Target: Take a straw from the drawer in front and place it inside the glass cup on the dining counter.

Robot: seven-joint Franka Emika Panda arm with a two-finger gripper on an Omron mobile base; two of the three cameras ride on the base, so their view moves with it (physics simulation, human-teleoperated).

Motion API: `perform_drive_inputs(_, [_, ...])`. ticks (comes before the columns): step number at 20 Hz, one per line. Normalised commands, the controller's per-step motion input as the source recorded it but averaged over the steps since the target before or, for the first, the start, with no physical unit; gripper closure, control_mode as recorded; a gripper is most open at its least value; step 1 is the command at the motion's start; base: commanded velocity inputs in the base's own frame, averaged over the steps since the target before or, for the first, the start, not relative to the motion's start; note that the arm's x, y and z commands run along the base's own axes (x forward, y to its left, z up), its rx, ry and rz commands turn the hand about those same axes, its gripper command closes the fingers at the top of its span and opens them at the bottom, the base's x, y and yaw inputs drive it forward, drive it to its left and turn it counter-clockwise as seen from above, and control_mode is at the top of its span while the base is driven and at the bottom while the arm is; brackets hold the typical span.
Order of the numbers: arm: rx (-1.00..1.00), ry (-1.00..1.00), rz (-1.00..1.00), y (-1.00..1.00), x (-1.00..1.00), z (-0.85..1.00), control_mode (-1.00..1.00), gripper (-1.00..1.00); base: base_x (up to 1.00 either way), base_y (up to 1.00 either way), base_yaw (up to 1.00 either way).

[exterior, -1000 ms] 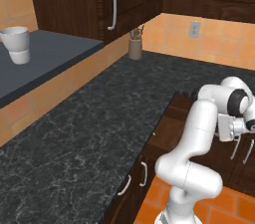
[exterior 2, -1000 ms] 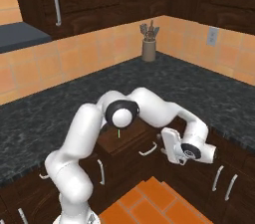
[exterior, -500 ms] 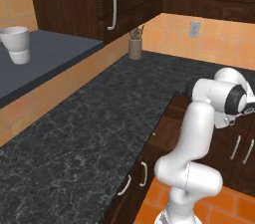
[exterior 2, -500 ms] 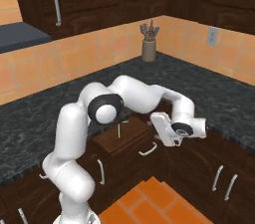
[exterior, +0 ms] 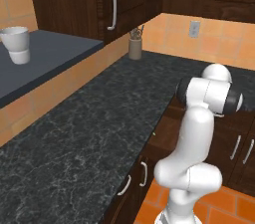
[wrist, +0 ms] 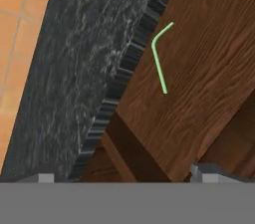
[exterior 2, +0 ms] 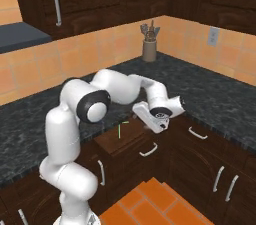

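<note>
Hovering pincer (wrist: 124,175) above straw (wrist: 159,58)

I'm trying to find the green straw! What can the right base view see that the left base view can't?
The right base view shows the straw lying in the open drawer, with the gripper beside it, jaws open. The left base view has a white cup on a dark shelf. Both share the black worktop and the utensil holder by the wall.
</note>
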Motion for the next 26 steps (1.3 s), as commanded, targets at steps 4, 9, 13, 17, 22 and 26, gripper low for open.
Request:
perform_drive_inputs(4, [-0.18, 0.10, 0.05, 0.38, 0.32, 0.00, -1.00, -1.00, 0.00, 0.00, 0.00])
perform_drive_inputs(9, [-0.14, 0.07, 0.01, 0.32, 0.33, 0.00, -1.00, -1.00, 0.00, 0.00, 0.00])
perform_drive_inputs(13, [-0.12, 0.13, 0.01, 0.25, 0.27, -0.09, -1.00, -1.00, 0.00, 0.00, 0.00])
perform_drive_inputs(17, [-0.11, 0.08, 0.04, 0.11, 0.21, -0.37, -1.00, -1.00, 0.00, 0.00, 0.00])
perform_drive_inputs(22, [-0.03, 0.00, 0.06, 0.00, 0.13, -0.39, -1.00, -1.00, 0.00, 0.00, 0.00])
perform_drive_inputs(26, [0.00, 0.00, 0.06, 0.00, 0.05, -0.38, -1.00, -1.00, 0.00, 0.00, 0.00])
